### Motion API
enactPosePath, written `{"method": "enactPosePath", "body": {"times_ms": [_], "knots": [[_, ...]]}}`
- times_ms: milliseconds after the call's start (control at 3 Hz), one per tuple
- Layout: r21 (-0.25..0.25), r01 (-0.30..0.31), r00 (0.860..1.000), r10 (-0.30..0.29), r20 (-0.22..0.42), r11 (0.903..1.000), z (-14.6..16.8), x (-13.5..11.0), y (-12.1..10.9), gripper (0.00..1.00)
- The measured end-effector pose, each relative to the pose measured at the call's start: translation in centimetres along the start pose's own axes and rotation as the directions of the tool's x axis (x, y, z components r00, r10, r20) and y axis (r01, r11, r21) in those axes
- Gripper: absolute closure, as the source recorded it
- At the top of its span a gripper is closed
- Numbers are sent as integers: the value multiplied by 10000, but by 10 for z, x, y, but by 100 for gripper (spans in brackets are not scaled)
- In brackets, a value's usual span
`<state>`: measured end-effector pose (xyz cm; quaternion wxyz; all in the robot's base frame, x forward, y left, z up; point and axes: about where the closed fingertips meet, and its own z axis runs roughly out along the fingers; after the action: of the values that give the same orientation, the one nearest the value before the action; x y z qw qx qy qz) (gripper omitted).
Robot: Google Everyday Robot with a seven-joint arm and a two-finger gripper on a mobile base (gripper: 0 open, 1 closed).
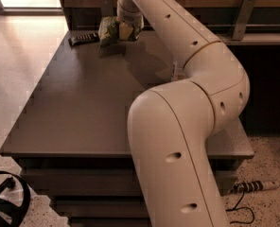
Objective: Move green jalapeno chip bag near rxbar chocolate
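The green jalapeno chip bag (109, 31) is at the far left of the dark table (83, 103). It hangs just above the surface, with its shadow under it. My gripper (126, 30) is on the bag's right side and is opening. The rxbar chocolate (83, 38), a small flat black bar with pale marks, lies on the table just left of the bag, a short gap away. My arm (178, 126) reaches from the near right across the table to the bag.
A clear white-capped bottle (177, 71) stands mid-table on the right, mostly hidden behind my arm. A wooden wall and a dark shelf run along the table's far edge. A power strip (249, 187) and cables lie on the floor at right, and a black wheel (5, 207) at lower left.
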<state>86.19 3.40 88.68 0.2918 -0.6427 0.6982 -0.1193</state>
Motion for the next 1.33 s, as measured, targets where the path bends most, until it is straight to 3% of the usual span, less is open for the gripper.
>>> {"method": "enactPosePath", "body": {"times_ms": [1000, 1333], "knots": [[-147, 30, 10000, -31, -51, 9999, 11, 0, 6, 11], [-183, 38, 10000, -39, -62, 9998, 13, 0, 7, 0]]}}
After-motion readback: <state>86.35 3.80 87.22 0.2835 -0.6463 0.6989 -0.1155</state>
